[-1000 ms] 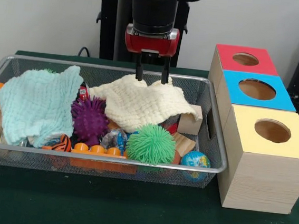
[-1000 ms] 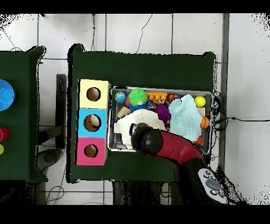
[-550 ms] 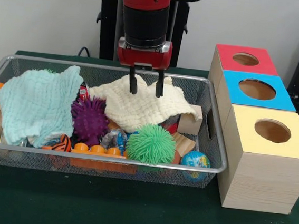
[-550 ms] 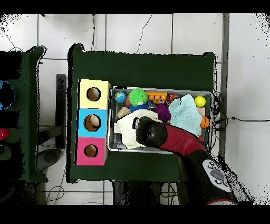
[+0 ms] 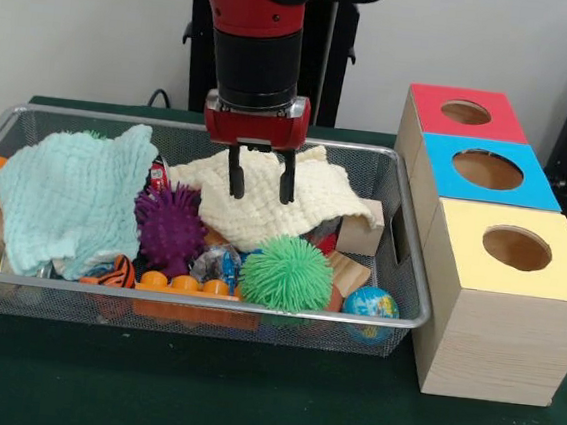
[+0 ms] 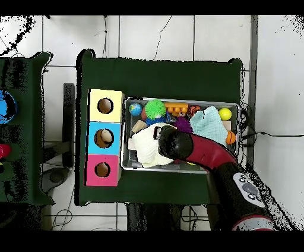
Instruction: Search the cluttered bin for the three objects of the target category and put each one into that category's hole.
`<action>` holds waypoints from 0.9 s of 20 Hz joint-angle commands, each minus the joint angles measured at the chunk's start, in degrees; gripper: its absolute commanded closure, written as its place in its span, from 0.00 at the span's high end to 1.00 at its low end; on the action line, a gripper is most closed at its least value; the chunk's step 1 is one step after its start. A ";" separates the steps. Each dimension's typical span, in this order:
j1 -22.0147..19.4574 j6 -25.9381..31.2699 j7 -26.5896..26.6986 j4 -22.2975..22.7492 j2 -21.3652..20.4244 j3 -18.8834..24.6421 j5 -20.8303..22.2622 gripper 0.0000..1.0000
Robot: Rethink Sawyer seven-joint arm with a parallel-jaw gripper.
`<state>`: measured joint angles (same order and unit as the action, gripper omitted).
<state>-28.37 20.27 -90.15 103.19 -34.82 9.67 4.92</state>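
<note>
Tool [image 5: 260,186] spread, empty, poised over the cream cloth [image 5: 274,207] in the wire bin [image 5: 401,249] — search step, nothing sorted yet. Target category unclear; balls and spiky toys lie at the bin's front. Next: drop and pinch cloth. Since a second ago, tool has shifted left and lower.

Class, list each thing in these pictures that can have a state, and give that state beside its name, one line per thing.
gripper: open, above the cream cloth, holding nothing
cream cloth: spread, crumpled, draped over items
mint cloth: spread, draped over items
wire bin: cluttered
red hole: open
blue hole: open
yellow hole: open
</note>
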 commanded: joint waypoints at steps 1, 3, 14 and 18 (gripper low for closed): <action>-2.17 2.52 2.48 -5.80 2.34 5.45 4.15 1.00; -2.46 2.50 2.43 -6.27 2.55 5.56 4.73 1.00; -0.84 -4.27 -1.22 -7.87 5.66 3.48 8.47 1.00; 0.72 -9.27 -4.09 -8.83 8.38 1.81 9.64 1.00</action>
<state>-29.28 18.85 -90.15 99.45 -31.82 9.96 10.24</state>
